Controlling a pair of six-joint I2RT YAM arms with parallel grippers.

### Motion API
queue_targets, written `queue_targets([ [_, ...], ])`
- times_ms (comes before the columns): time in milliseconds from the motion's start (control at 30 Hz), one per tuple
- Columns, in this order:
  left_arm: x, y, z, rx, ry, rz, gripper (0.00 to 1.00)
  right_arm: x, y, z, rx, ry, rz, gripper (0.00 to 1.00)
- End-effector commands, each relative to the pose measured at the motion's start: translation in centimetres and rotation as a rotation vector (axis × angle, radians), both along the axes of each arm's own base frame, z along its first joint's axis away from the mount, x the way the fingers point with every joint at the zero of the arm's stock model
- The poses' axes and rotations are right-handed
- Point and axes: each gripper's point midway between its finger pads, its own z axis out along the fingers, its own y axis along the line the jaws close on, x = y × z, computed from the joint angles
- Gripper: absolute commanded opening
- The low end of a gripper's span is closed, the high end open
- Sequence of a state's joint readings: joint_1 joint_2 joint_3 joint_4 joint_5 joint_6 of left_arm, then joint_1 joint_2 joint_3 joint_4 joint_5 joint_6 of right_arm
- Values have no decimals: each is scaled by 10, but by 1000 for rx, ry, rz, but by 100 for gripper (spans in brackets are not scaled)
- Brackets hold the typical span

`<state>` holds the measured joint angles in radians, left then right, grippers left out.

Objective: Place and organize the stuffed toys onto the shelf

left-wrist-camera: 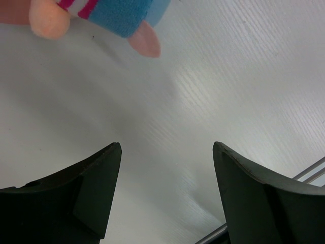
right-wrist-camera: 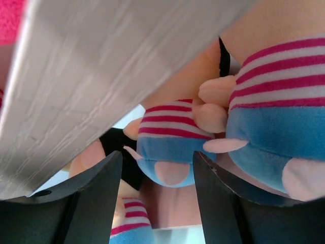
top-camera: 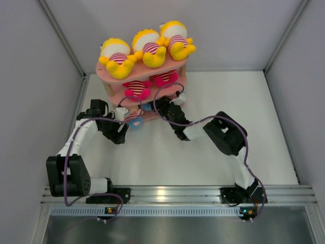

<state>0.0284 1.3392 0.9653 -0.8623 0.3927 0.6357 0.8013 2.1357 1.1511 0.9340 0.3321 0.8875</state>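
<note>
The pink shelf (top-camera: 109, 76) stands at the back centre. Three yellow stuffed toys (top-camera: 146, 47) in striped shirts sit in a row on its top board. Two striped toys with bright pink parts (top-camera: 137, 88) lie on the middle board. Blue-bottomed toys (top-camera: 133, 120) sit at the bottom board. My left gripper (top-camera: 123, 114) is open and empty above the white table (left-wrist-camera: 203, 91), with one blue-bottomed toy (left-wrist-camera: 119, 15) just ahead of it. My right gripper (right-wrist-camera: 157, 155) is open at the bottom tier, with a blue-bottomed toy (right-wrist-camera: 170, 147) just beyond its fingertips and two more (right-wrist-camera: 274, 117) beside it.
A light wooden board (right-wrist-camera: 101, 66) of the shelf crosses close above my right gripper. Grey walls (top-camera: 35, 61) enclose the table on the left, right and back. A metal rail (top-camera: 172, 194) runs along the near edge by the arm bases.
</note>
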Motion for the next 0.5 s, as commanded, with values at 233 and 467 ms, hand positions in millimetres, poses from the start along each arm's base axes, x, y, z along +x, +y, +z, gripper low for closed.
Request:
queue_targets([
  [233, 16, 0, 7, 7, -83, 11, 79, -4, 21, -24, 108, 142, -18, 58],
  [467, 16, -1, 7, 1, -80, 10, 79, -2, 25, -36, 117, 188, -69, 60],
])
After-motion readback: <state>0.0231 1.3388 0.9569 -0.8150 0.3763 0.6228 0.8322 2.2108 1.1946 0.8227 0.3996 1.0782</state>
